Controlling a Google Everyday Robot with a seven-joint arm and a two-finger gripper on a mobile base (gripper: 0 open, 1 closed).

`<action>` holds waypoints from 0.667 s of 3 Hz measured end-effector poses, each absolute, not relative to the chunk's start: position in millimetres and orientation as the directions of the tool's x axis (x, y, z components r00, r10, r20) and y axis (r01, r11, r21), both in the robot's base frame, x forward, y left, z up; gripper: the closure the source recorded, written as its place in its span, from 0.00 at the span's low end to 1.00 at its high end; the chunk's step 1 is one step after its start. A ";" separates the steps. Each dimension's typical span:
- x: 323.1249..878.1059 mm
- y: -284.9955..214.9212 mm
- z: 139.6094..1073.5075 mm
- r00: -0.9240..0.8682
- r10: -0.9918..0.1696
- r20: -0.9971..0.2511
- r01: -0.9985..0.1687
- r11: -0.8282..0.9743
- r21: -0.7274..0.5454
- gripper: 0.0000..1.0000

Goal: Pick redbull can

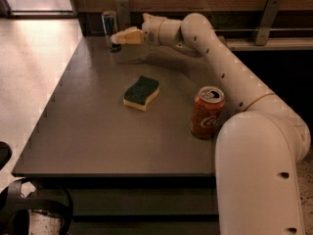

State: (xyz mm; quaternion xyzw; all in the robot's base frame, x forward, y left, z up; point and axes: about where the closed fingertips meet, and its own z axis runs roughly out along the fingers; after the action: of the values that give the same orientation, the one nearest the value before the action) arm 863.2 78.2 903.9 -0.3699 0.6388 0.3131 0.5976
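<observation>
The redbull can (108, 27), slim and blue-and-silver, stands upright at the far left corner of the dark table (88, 126). My gripper (117, 38) reaches across the back of the table from the right, and its tan fingertips sit right beside the can's lower right side. I cannot tell whether they touch it. The arm (220, 67) stretches from the lower right across the table.
An orange-red cola can (207, 112) stands upright at the right, close to my arm. A green-and-yellow sponge (141, 93) lies mid-table. A wooden wall with metal brackets (266, 21) runs behind the table. The table's left edge drops to a light floor.
</observation>
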 end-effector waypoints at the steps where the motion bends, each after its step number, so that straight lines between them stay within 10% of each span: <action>1: 866.4 86.3 901.3 -0.019 -0.130 -0.991 -0.843 0.534 -0.054 0.00; 2: 873.5 97.5 895.4 -0.026 -0.171 -0.985 -0.835 0.546 -0.073 0.00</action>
State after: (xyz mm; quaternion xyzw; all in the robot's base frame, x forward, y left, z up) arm 873.5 97.5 895.4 -0.3826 0.6575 0.2842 0.5836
